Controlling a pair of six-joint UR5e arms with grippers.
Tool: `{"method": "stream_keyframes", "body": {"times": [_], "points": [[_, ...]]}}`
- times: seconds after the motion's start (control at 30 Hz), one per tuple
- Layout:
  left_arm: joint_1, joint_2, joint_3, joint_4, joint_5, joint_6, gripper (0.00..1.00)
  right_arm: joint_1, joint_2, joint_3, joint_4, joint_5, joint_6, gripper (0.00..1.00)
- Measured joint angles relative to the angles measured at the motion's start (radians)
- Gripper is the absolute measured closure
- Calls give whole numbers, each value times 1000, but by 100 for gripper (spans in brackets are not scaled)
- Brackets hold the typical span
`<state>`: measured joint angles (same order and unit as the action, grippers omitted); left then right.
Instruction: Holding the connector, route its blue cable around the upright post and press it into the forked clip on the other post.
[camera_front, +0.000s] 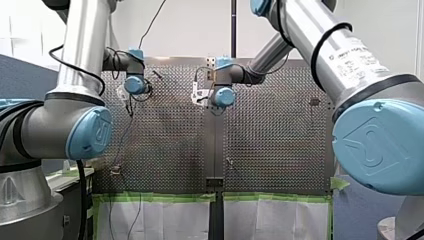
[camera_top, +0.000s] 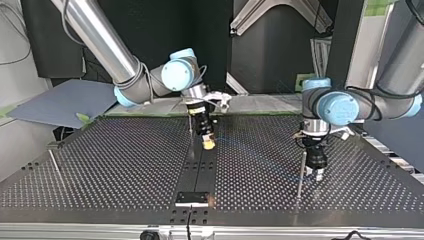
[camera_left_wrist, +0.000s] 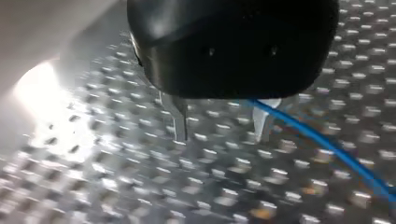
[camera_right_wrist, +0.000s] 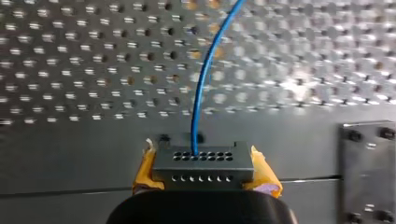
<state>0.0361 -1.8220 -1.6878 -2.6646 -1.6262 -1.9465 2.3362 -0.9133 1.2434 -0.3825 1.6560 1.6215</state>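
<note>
Where the top view begins at its left, a thin metal rod (camera_top: 54, 162) stands on the perforated metal counter (camera_top: 125, 165), whose surface is a dense grid of small holes with a dull shine. Next along, the robot's right arm (camera_top: 100, 40), a smooth silver tube with pale blue joint caps, reaches down to the counter's middle, just beside a slim upright rod (camera_top: 191, 135). The right jaws are closed on the connector (camera_right_wrist: 203, 165), and the right wrist view shows it well: a dark grey rectangular block, matt, with rows of small round holes. It is squeezed on both short sides by soft yellow pads (camera_right_wrist: 145, 170) that look ragged at the edges. The blue cable (camera_right_wrist: 201, 93), thin, smooth and glossy, comes out of one hole in the block and bends away over the counter. Under the connector runs a smooth, unperforated dark strip (camera_right_wrist: 70, 163), and beside it lies a flat black plate (camera_right_wrist: 366, 172) with screws at its corners. Further right in the top view, an upright post (camera_top: 300, 175), a straight slender rod, stands just beside the gripper end of the left arm (camera_top: 380, 97). The left jaws stand open and grip nothing, two narrow bare metal fingers (camera_left_wrist: 180, 121) set apart under a rounded black housing. The blue cable runs past one finger, and whether it touches I cannot tell
</note>
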Motion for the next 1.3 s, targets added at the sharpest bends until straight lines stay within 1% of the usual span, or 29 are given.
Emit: {"method": "stream_keyframes", "body": {"times": [0.03, 0.07, 0.13, 0.2, 0.23, 0.37, 0.43, 0.53, 0.63, 0.77, 0.93, 1.1, 1.3], "points": [[-1, -4, 0, -4, -4, 5, 15, 0, 2, 5, -5, 0, 0, 100], [-3, -6, 0, -7, -9, 10, 15, 0, 4, 14, -13, 0, 1, 100], [-4, -10, 0, -11, -23, 17, 5, -1, 6, 27, -26, 0, 3, 100], [-5, -12, 0, -12, -34, 20, 5, -2, 8, 43, -42, 0, 4, 100], [-5, -12, 0, -12, -37, 20, 0, -2, 8, 51, -50, 0, 4, 100], [-7, -13, 0, -14, -42, 21, 0, 0, 15, 85, -81, -1, 4, 100], [-8, -12, 0, -15, -43, 21, 0, 2, 25, 95, -86, -1, 2, 100], [-10, -12, 0, -15, -42, 21, 0, 7, 45, 102, -80, 2, -4, 100], [-11, -13, 0, -17, -42, 21, 0, 16, 69, 104, -78, 14, -9, 100], [-11, -13, 0, -24, -50, 22, 0, 24, 101, 105, -89, 32, -11, 100], [-12, -13, 0, -34, -76, 33, 0, 30, 140, 113, -106, 41, -10, 100], [-14, -13, 0, -37, -83, 37, 0, 32, 182, 129, -135, 47, -6, 100], [-17, -13, 0, -38, -74, 33, 0, 34, 233, 136, -160, 83, -5, 100]]}}
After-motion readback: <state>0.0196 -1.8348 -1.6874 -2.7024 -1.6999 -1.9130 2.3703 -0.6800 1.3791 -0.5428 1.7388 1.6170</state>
